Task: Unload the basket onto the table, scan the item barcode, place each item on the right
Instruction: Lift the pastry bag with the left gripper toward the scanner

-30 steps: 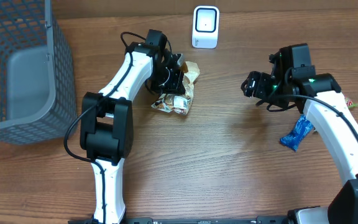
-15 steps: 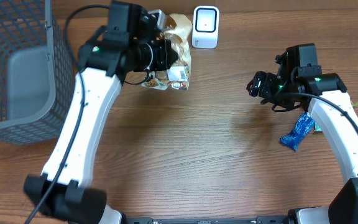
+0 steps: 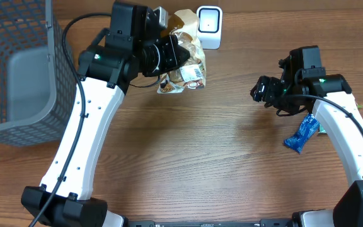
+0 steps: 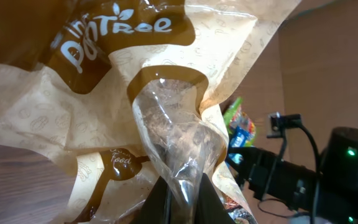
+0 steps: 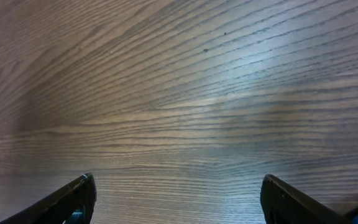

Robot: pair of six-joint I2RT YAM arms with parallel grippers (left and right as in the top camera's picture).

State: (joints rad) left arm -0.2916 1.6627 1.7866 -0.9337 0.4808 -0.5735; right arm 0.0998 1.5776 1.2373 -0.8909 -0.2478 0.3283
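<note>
Wood-grain table (image 3: 188, 164): the left gripper (image 4: 180, 198), pinched tight on a twisted fold of a tan-and-brown snack bag (image 4: 166, 118), holds it up just beside the white scanner (image 3: 208, 26). The right gripper (image 5: 176, 186) hovers with jaws spread wide and empty, near a blue packet (image 3: 302, 134); a grey basket (image 3: 17, 69) sits far left.

Overhead looks straight down on the whole table (image 3: 200, 164). The 2 wrist views sit close: left against the bag (image 4: 92, 130), right facing bare table.
</note>
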